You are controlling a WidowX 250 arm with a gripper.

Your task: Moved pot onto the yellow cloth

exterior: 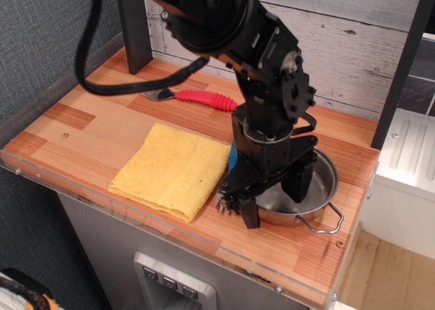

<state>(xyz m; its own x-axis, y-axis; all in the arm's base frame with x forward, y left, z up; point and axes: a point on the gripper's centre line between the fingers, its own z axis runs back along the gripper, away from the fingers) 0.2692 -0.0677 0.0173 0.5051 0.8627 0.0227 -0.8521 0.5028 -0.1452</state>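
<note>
Currently the gripper [275, 198] is down at the pot [309, 191], jaws spread and straddling its near-left rim: one finger [250, 211] outside the wall, the other [300, 185] inside the bowl. Not closed on the rim yet as far as I can tell; there's visible gap on the inner side.

Pot sits on the wooden counter [88, 119] at the right, near the front edge. One wire loop handle [321, 219] points near-right; the opposite one is hidden behind the arm.

Key relation: the yellow cloth [170, 168] lies directly left of the pot, apart from it, roughly level with it front to back. So the carry is a lift and a mostly straight move left.

Between pot and cloth there's a fork [224, 200], tines showing just beside the outer finger, blue handle [233, 157] going back under the arm. My read: a slide would likely push it onto the cloth, so lift clear first.

Red-handled spoon [197, 97] is far-left, well out of the path.
</note>
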